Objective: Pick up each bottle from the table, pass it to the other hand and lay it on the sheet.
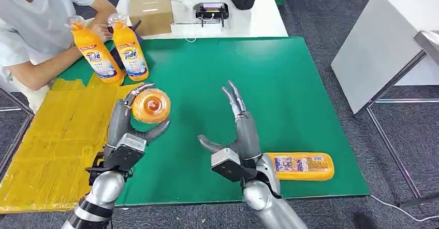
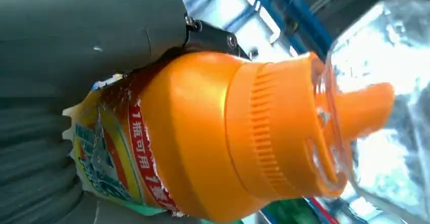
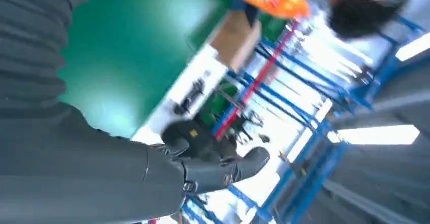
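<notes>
My left hand (image 1: 130,130) grips an orange detergent bottle (image 1: 150,106) above the green table, cap end turned toward the head camera. The left wrist view shows that bottle (image 2: 203,138) close up, with its clear cap cover and torn label. My right hand (image 1: 239,130) is open beside it, fingers spread and pointing up, holding nothing. A second orange bottle (image 1: 299,166) lies on its side on the green mat (image 1: 279,94) near the front right edge, just right of my right wrist. Two more bottles (image 1: 96,53) (image 1: 129,47) stand upright at the back left, by the yellow sheet (image 1: 57,136).
A person in a white shirt (image 1: 31,27) sits at the far left with a hand near the standing bottles. A cardboard box (image 1: 151,12) and a black device (image 1: 211,10) sit on the white table behind. Another white table (image 1: 383,37) stands to the right.
</notes>
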{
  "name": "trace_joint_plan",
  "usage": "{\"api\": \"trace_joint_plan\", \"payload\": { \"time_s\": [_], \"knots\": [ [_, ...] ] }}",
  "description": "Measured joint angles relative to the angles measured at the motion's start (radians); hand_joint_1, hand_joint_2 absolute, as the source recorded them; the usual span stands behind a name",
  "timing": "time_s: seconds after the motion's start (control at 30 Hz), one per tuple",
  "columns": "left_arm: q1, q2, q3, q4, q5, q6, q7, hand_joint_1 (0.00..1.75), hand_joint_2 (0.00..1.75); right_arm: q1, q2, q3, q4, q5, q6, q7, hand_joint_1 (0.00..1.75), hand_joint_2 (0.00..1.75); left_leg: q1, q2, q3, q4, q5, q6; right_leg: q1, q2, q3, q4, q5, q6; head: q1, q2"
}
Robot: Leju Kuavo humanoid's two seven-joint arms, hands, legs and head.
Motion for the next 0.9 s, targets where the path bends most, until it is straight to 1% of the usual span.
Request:
{"api": "trace_joint_plan", "payload": {
  "time_s": [0.07, 0.13, 0.2, 0.3, 0.33, 0.4, 0.47, 0.6, 0.67, 0.8, 0.9],
  "knots": [
    [-0.031, 0.003, 0.001, 0.020, -0.181, 0.063, 0.069, 1.75, 1.75, 0.021, -0.007, -0.018, -0.052, -0.001, -0.011, -0.008, 0.00, 1.75, 0.000, 0.000, 0.000, 0.000, 0.000, 0.000, 0.000, 0.000, 0.000, 0.000, 0.000, 0.000, 0.000, 0.000],
    [-0.079, 0.010, 0.002, 0.060, -0.427, 0.078, 0.185, 1.75, 1.75, 0.040, -0.018, -0.041, -0.098, -0.006, -0.013, -0.012, 0.00, 1.75, 0.000, 0.000, 0.000, 0.000, 0.000, 0.000, 0.000, 0.000, 0.000, 0.000, 0.000, 0.000, 0.000, 0.000],
    [-0.135, 0.022, 0.004, 0.125, -0.643, 0.035, 0.298, 1.75, 1.75, 0.054, -0.025, -0.065, -0.137, -0.007, -0.013, -0.017, 0.00, 1.75, 0.000, 0.000, 0.000, 0.000, 0.000, 0.000, 0.000, 0.000, 0.001, 0.000, 0.000, 0.000, 0.000, 0.000],
    [-0.227, 0.045, 0.008, 0.261, -0.802, -0.089, 0.403, 1.75, 1.75, 0.068, -0.032, -0.091, -0.185, 0.021, 0.012, -0.012, 0.00, 1.75, 0.000, 0.002, 0.000, 0.000, 0.002, 0.000, 0.000, 0.000, 0.000, 0.000, 0.002, -0.002, 0.000, 0.000],
    [-0.260, 0.052, 0.008, 0.315, -0.826, -0.134, 0.419, 1.75, 1.75, 0.070, -0.032, -0.095, -0.196, 0.032, 0.019, -0.007, 0.00, 1.75, 0.000, 0.002, 0.000, 0.000, 0.002, -0.001, 0.000, 0.000, 0.000, 0.000, 0.002, -0.002, 0.000, 0.000],
    [-0.303, 0.066, 0.008, 0.416, -0.842, -0.163, 0.427, 1.75, 1.75, 0.074, -0.032, -0.099, -0.218, 0.045, 0.026, -0.003, 0.00, 1.75, 0.000, 0.005, 0.000, 0.000, 0.002, -0.001, 0.001, 0.001, -0.001, 0.000, 0.003, -0.003, -0.001, 0.000],
    [-0.332, 0.072, 0.008, 0.475, -0.849, -0.186, 0.434, 1.75, 1.75, 0.078, -0.034, -0.107, -0.230, 0.049, 0.030, 0.004, 0.00, 1.75, 0.000, 0.005, 0.000, 0.000, 0.002, -0.001, 0.001, 0.001, -0.001, 0.000, 0.003, -0.003, 0.000, 0.000],
    [-0.379, 0.083, 0.005, 0.601, -0.862, -0.293, 0.458, 1.75, 1.75, 0.079, -0.035, -0.106, -0.235, 0.066, 0.047, 0.017, 0.00, 1.75, 0.000, 0.004, -0.001, 0.000, 0.002, -0.001, 0.001, 0.001, -0.001, 0.000, 0.003, -0.003, -0.001, 0.000],
    [-0.420, 0.084, -0.002, 0.716, -0.868, -0.312, 0.467, 1.75, 1.75, 0.073, -0.035, -0.107, -0.233, 0.069, 0.059, 0.022, 0.00, 1.75, 0.000, 0.004, -0.001, 0.000, 0.002, -0.001, 0.001, 0.001, -0.002, 0.000, 0.003, -0.003, 0.000, 0.000],
    [-0.458, 0.085, -0.003, 0.877, -0.873, -0.360, 0.494, 1.75, 1.75, 0.062, -0.035, -0.106, -0.216, 0.082, 0.097, 0.041, 0.00, 1.75, 0.000, 0.005, -0.002, 0.000, 0.002, -0.001, 0.001, 0.001, -0.002, 0.001, 0.003, -0.003, 0.000, 0.000],
    [-0.464, 0.087, -0.003, 0.971, -0.864, -0.384, 0.522, 1.75, 1.75, 0.048, -0.035, -0.102, -0.183, 0.096, 0.118, 0.050, 0.00, 1.75, 0.000, 0.005, -0.002, 0.000, 0.002, -0.001, 0.001, 0.001, -0.002, 0.001, 0.003, -0.003, -0.001, 0.000]
  ]
}}
